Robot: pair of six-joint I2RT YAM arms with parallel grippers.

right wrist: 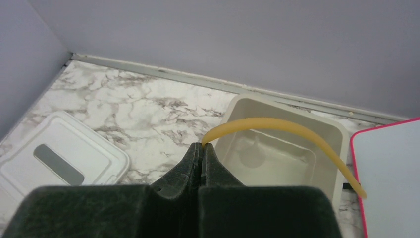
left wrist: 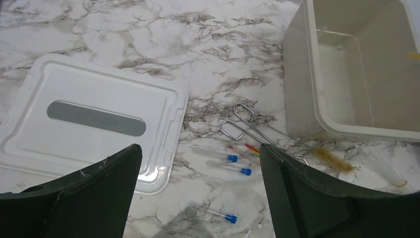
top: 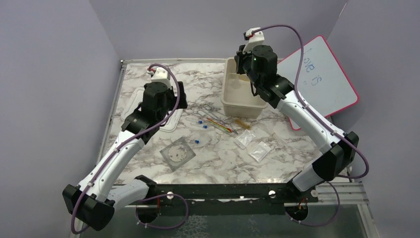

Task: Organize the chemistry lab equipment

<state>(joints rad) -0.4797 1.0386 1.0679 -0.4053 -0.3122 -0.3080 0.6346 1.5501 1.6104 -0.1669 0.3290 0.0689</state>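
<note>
At the left of the top view the left arm reaches over the marble counter (top: 218,158), and its tool (left wrist: 199,148) hangs with its fingers spread wide and nothing between them. It is above the right edge of a white lid (left wrist: 89,84), which lies flat on the left of the counter. Below the lid in the top view, near the middle of the frame, a square grey wire gauze with a round white centre lies flat by itself. Just right of the lid three thin clear tubes with blue caps (left wrist: 225,157) lie on their sides. Two are close together and the third is apart, nearer the wire gauze. Beside the pair lie a few coloured sticks (top: 220,124), touching or nearly touching a bent wire clamp (left wrist: 247,126). A small bristle brush (left wrist: 332,158) lies just in front of the tub. Further right, lower in the top view, two clear packets (top: 245,139) lie flat near each other. The beige tub (top: 241,102) stands open in the upper middle of the frame, with the right arm bent over it. The right tool (right wrist: 203,148) is pinched shut on one end of a yellow rubber tube (right wrist: 277,124). In the right wrist view the tube arches up and across the open tub, and its free end hangs past the tub's right rim. At the far right a pink-framed whiteboard (top: 322,84) with handwriting on it lies tilted beside the tub.
</note>
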